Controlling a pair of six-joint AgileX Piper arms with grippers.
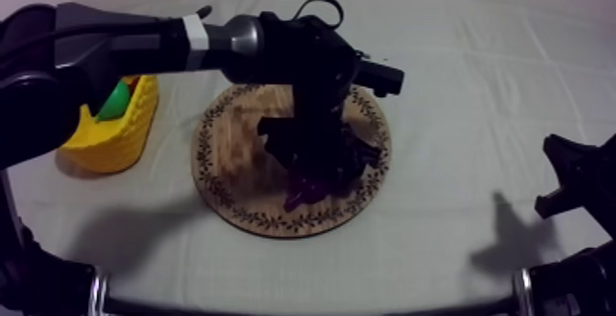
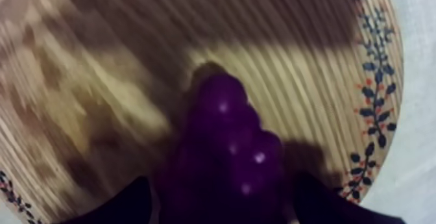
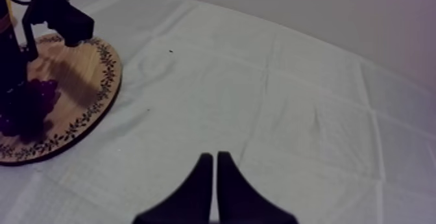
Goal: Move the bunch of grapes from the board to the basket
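Note:
The purple bunch of grapes (image 1: 316, 188) lies near the middle of the round wooden board (image 1: 229, 155). My left arm reaches over the board from the upper left, and my left gripper (image 1: 321, 168) is down on the bunch. Close up, the grapes (image 2: 227, 142) sit between its two black fingers (image 2: 133, 204), which are still wide open but closing on them just above the board (image 2: 292, 45). My right gripper (image 3: 213, 158) is shut on nothing over bare cloth, far right of the board (image 3: 84, 90).
The yellow basket (image 1: 119, 132) stands left of the board, under my left arm, with a green fruit (image 1: 114, 105) inside. My right gripper (image 1: 557, 168) rests low at the table's right side. Bare cloth lies between it and the board.

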